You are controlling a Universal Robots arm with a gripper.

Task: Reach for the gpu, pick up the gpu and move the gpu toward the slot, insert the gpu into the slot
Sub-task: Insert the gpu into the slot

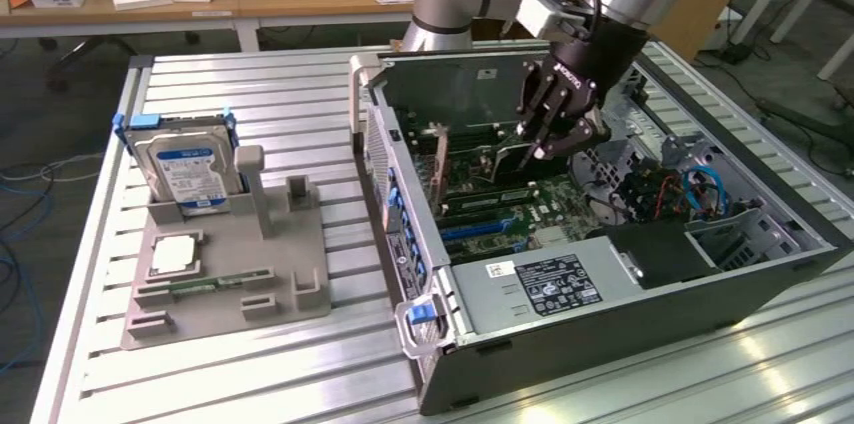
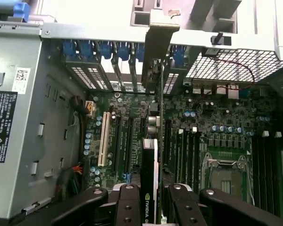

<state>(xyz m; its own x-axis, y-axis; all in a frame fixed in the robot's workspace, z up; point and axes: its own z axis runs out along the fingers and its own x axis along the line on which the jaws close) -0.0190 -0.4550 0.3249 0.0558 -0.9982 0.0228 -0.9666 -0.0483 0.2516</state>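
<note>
Hand [image 2: 152, 201] grips gpu [image 2: 150, 157] (NVIDIA logo on edge) over mobo [image 2: 217, 125].

I work over a silvery metal table [image 1: 267, 94] whose top is made of long ribbed slats running side by side. Directly on it, toward the exterior view's right, I see a dark computer case [image 1: 601, 329] lying on its side with the open face up. Toward the exterior view's left a grey moulded holder tray [image 1: 300, 279] lies flat, near the case with bare slats between them.
</note>
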